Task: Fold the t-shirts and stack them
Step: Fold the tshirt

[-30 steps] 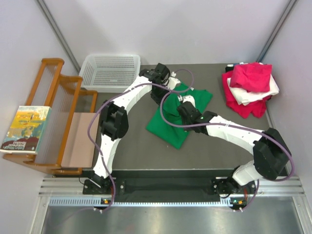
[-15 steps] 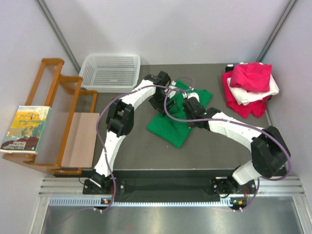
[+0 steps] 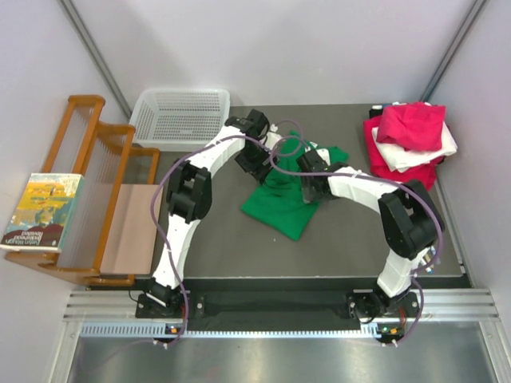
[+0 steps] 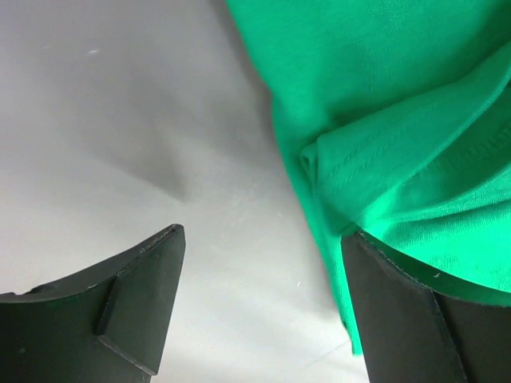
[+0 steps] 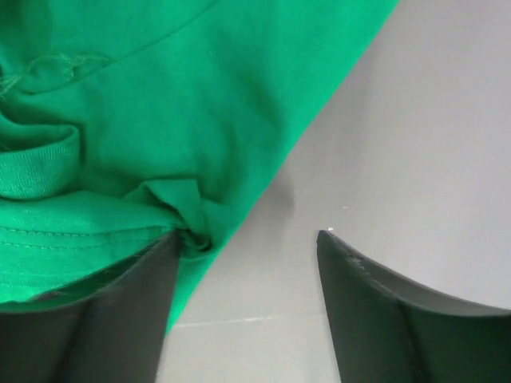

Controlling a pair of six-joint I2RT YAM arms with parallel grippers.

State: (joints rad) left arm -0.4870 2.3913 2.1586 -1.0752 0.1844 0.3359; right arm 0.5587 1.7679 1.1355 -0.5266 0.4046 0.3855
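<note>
So, green t-shirt (image 3: pixel 281 206) first: bunched in loose diamond mid table (image 3: pixel 239 251), hems rucked up. At its left edge, left gripper (image 4: pixel 263 295), jaws wide apart, clamping nothing, one finger resting on cloth. Same deal at right edge, right gripper (image 5: pixel 243 299): spread open, nothing held. Off in far right corner, pink t-shirt (image 3: pixel 411 124) piled over white t-shirt (image 3: pixel 407 158) and red t-shirt (image 3: pixel 399 180). Far left, mesh basket (image 3: pixel 180 118).

The dark table (image 3: pixel 231 249) bears a green t-shirt (image 3: pixel 279 209), shirt pile (image 3: pixel 409 144) and basket (image 3: pixel 180 120).
</note>
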